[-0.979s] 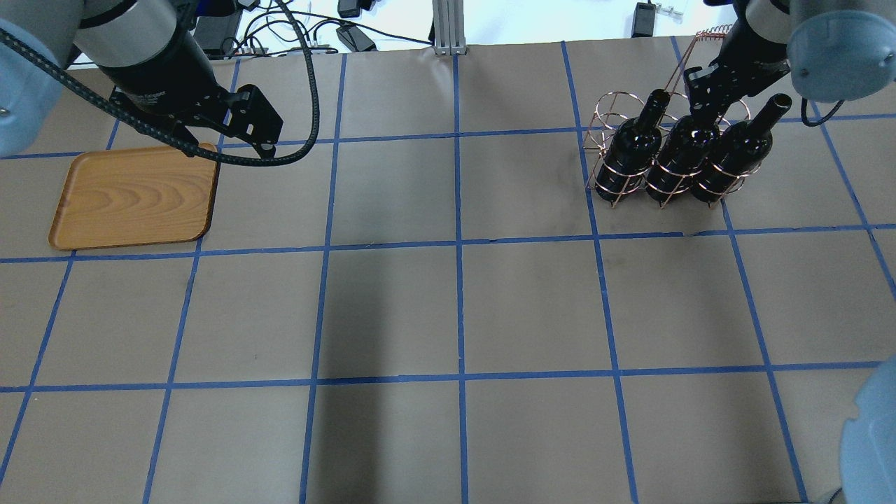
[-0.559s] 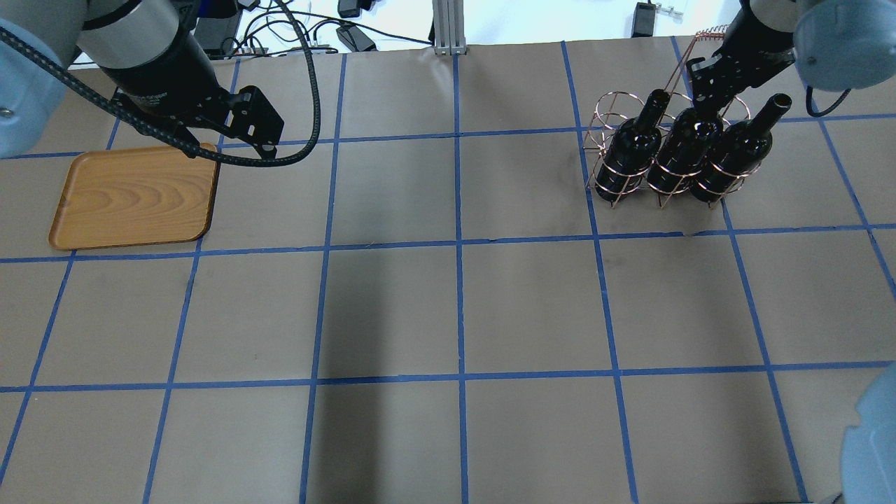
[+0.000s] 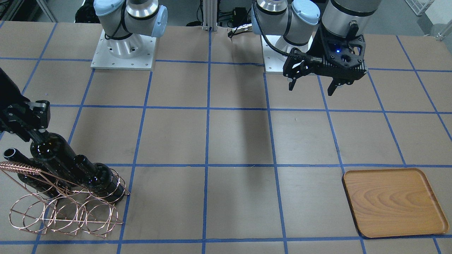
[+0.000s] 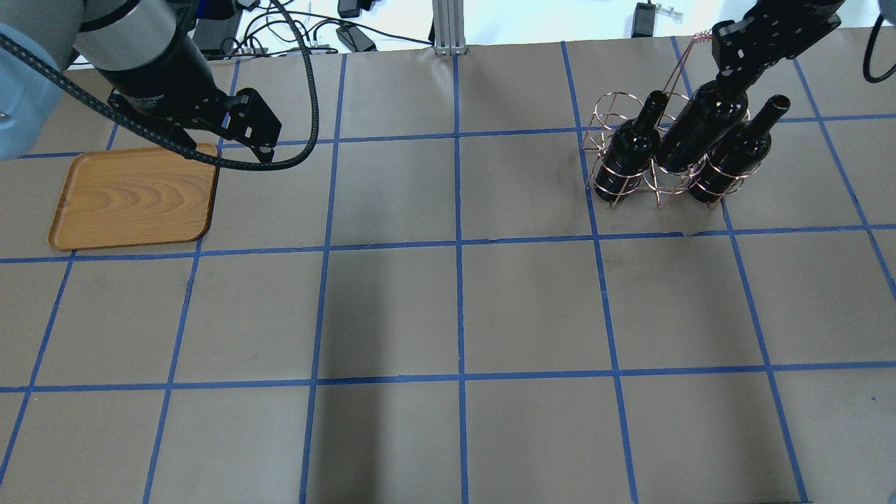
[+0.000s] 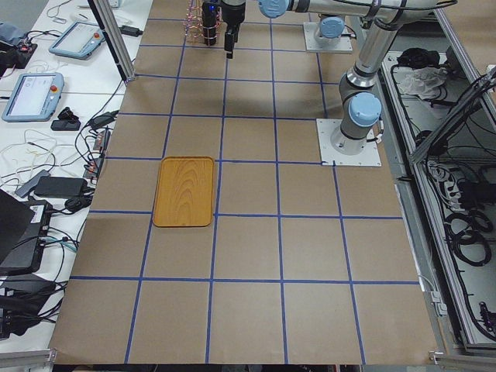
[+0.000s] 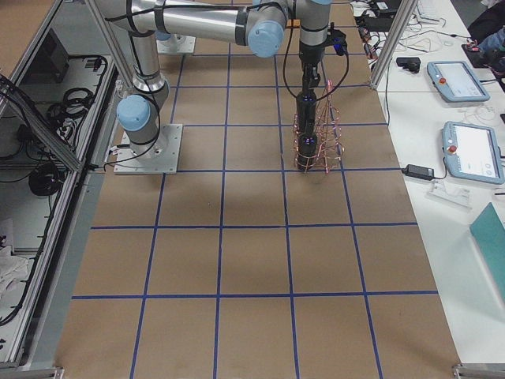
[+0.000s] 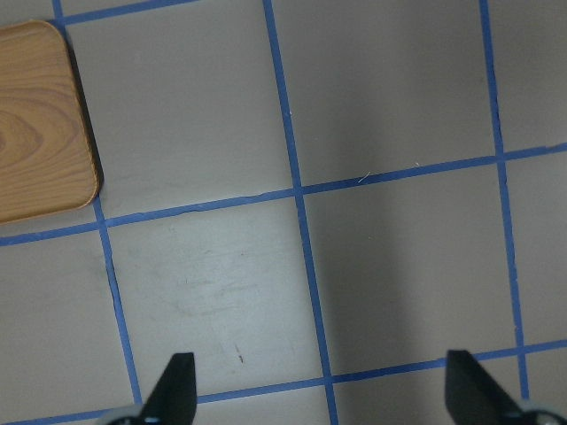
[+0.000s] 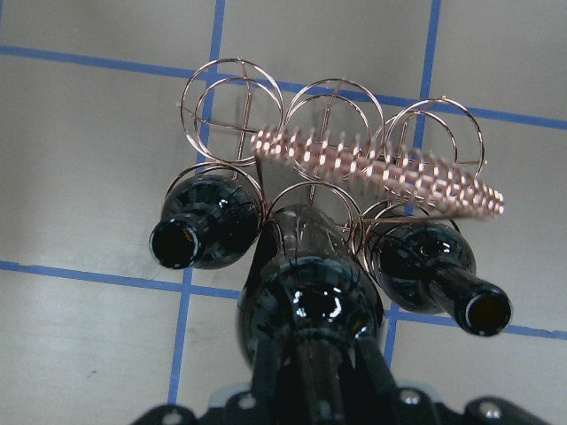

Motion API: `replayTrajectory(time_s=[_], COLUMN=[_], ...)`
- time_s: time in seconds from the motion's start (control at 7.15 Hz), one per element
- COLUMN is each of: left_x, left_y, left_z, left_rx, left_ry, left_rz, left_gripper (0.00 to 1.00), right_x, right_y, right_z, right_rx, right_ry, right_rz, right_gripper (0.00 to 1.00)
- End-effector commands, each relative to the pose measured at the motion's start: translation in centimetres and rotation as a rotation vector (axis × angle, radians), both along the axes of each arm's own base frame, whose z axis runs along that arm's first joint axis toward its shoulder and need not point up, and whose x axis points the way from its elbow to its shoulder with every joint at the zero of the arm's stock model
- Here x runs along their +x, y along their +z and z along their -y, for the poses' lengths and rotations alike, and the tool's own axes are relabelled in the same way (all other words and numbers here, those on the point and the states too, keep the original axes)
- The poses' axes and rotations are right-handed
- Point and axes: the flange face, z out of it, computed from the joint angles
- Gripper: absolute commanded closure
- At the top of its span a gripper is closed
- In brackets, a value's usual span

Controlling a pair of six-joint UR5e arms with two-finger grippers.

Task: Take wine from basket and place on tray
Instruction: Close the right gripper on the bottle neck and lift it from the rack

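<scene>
My right gripper (image 4: 728, 75) is shut on the neck of the middle wine bottle (image 4: 697, 129) and holds it raised, with its base still among the loops of the copper wire basket (image 4: 607, 112). In the right wrist view this bottle (image 8: 310, 301) fills the centre below the basket's handle (image 8: 381, 164). Two more bottles (image 4: 626, 154) (image 4: 733, 150) stand in the basket on either side. The wooden tray (image 4: 133, 199) lies at the far left and holds nothing. My left gripper (image 3: 310, 88) is open and empty, and hovers beside the tray's corner (image 7: 40, 124).
Brown paper with a blue tape grid covers the table (image 4: 455, 308). Cables and an aluminium post (image 4: 446, 28) are at the far edge. The basket's slanted handle (image 3: 21, 168) rises beside the held bottle.
My right gripper has risen with the middle bottle, which is now drawn up higher than its two neighbours. The left arm and the tray have not moved.
</scene>
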Motion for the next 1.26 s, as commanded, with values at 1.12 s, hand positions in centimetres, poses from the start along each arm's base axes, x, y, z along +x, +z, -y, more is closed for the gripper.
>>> replayTrajectory(time_s=[1.12], left_x=[1.6], left_y=[0.0], left_z=[0.0], left_rx=[0.005], left_ry=[0.014], left_rz=[0.0], left_gripper=[0.0], right_x=[25.9], right_y=[-0.6], right_z=[-7.4], right_rx=[0.065], right_ry=[-0.186], right_rz=[0.067], right_gripper=[1.0])
